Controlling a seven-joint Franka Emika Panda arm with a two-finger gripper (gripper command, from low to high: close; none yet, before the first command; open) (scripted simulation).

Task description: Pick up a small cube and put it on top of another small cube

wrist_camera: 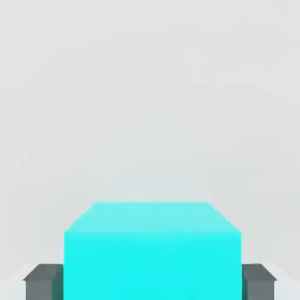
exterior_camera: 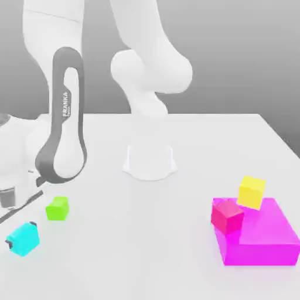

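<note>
Where jaws flank it, cyan cube (wrist_camera: 152,252) is well clear of table (exterior_camera: 176,246) edge.

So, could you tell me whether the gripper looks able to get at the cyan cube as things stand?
Probably yes: the hand view shows the fingers flanking the cyan cube on both sides, nothing between.

Cyan cube (exterior_camera: 23,238) beside green cube (exterior_camera: 57,208)
</note>
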